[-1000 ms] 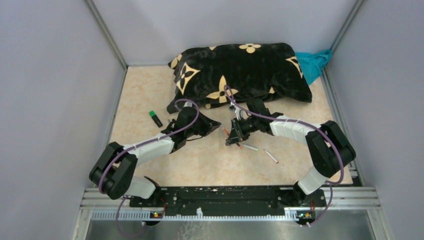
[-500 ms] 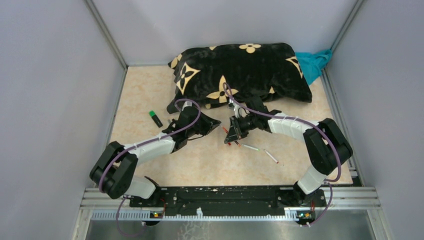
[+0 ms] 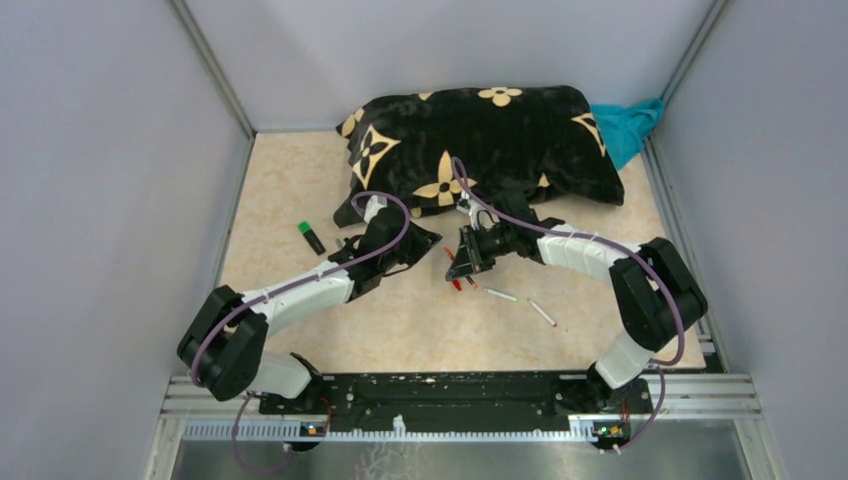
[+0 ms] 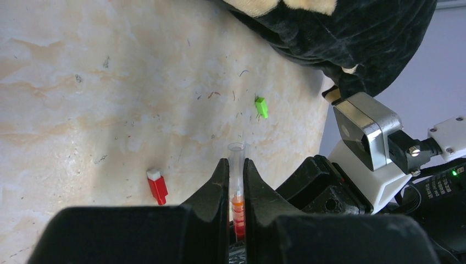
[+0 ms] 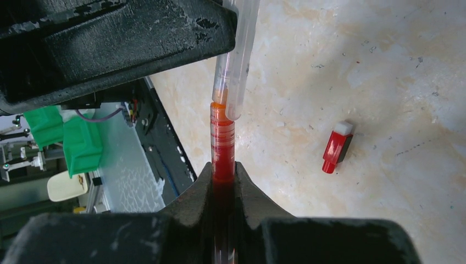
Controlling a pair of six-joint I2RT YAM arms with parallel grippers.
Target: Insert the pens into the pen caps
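Observation:
My left gripper is shut on a clear pen cap with its open end pointing back toward the wrist. My right gripper is shut on a red pen. In the right wrist view the pen's orange tip sits inside the mouth of the clear cap. In the top view the left gripper and the right gripper meet above the table's middle. A small red cap with a white end and a green cap lie on the table. The red cap also shows in the right wrist view.
Two white pens lie right of the grippers. A black marker with a green end lies at the left. A black flowered pillow fills the back, with a teal cloth beside it. Grey walls enclose the table.
Both grippers have risen a little. They also edged slightly forward, with the pen at the cap.

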